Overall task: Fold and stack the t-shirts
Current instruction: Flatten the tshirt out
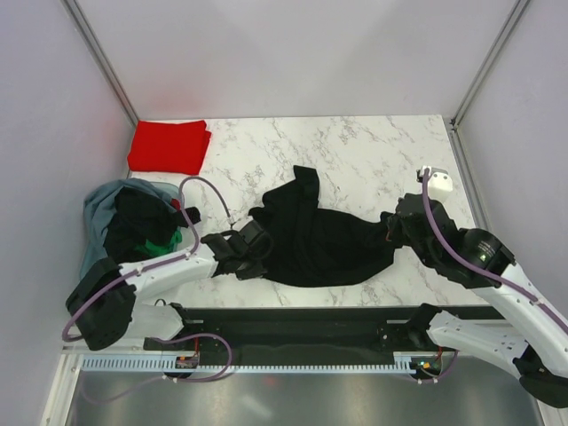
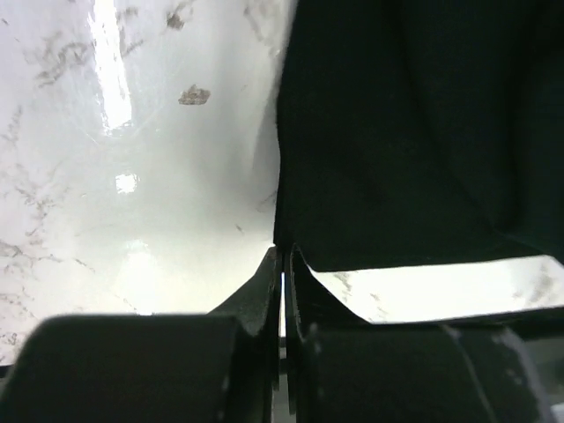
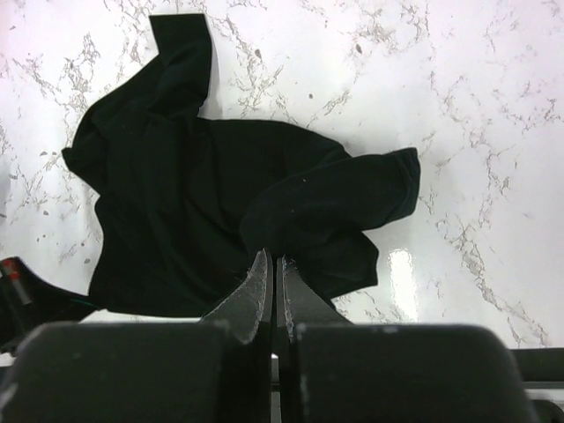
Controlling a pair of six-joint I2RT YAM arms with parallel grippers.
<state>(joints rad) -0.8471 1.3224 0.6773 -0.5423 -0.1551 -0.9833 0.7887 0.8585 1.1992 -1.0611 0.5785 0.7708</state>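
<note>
Pinching both ends of the black shirt (image 1: 319,240), the left gripper (image 2: 282,264) and right gripper (image 3: 273,264) squeeze tight. That likely helps pull it flat.

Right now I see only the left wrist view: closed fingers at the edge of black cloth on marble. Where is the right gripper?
Observer: The right gripper is shut on a fold of the black t-shirt, at the side opposite the left gripper.
Operator: Is the shirt spread flat between them?
Observer: No, it lies crumpled, with one part trailing toward the far side.
Operator: Where does the stack go?
Observer: A folded red t-shirt sits at the far-left corner of the table.
</note>
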